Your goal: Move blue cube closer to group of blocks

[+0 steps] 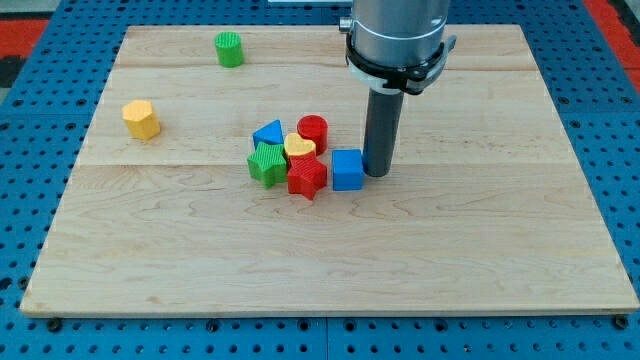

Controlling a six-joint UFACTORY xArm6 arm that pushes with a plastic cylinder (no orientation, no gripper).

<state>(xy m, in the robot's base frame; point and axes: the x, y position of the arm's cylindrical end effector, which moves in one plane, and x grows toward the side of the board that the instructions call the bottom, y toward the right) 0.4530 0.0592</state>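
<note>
The blue cube sits near the board's middle, touching or almost touching the red star block on its left. The group lies left of it: a red cylinder, a yellow heart block, a blue triangle block and a green star block. My tip stands right against the blue cube's right side, at the view's right of the group.
A green cylinder stands at the view's top left. A yellow hexagon block lies at the left. The wooden board rests on a blue pegboard surface. The arm's grey body hangs over the board's top middle.
</note>
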